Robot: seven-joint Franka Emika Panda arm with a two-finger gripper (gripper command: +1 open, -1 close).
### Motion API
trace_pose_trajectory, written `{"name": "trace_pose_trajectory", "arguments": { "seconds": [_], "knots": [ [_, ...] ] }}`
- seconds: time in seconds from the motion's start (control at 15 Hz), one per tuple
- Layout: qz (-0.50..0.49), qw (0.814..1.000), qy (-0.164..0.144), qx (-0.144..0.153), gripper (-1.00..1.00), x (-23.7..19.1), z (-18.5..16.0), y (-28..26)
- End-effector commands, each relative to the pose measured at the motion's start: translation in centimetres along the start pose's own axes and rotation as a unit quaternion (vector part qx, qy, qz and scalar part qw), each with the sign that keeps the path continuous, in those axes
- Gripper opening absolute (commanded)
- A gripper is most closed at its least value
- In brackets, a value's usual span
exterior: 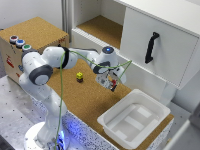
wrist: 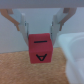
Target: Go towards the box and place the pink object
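Clamping one pink object, the hand hangs over the cork counter; one box nearby, one yellow-black piece apart.

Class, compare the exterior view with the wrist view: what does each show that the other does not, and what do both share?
Only the exterior view shows the arm, the whole white box, the yellow and black object and the cabinet handle. Only the wrist view shows the black markings on the pink object. Both show the hand gripping it over cork.
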State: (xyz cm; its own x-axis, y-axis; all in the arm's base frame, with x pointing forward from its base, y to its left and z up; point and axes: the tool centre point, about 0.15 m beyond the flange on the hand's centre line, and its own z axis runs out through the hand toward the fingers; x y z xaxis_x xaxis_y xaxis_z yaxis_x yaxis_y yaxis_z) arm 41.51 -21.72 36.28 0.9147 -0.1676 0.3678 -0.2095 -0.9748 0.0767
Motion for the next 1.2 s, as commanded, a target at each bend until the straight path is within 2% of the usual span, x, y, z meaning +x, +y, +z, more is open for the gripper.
{"name": "trace_pose_trajectory", "arguments": {
  "seconds": [0.0,0.33,0.53,0.8,1.13],
  "knots": [
    [0.052,0.998,-0.023,-0.027,-1.0,-0.3,-1.2,9.3],
    [0.141,0.987,-0.047,-0.062,-1.0,-0.3,1.4,19.8],
    [0.202,0.974,-0.066,-0.08,-1.0,-1.9,3.6,24.7],
    [0.268,0.957,-0.084,-0.07,-1.0,-4.3,8.1,27.7],
    [0.296,0.949,-0.091,-0.055,-1.0,-4.8,12.8,26.8]
  ]
}}
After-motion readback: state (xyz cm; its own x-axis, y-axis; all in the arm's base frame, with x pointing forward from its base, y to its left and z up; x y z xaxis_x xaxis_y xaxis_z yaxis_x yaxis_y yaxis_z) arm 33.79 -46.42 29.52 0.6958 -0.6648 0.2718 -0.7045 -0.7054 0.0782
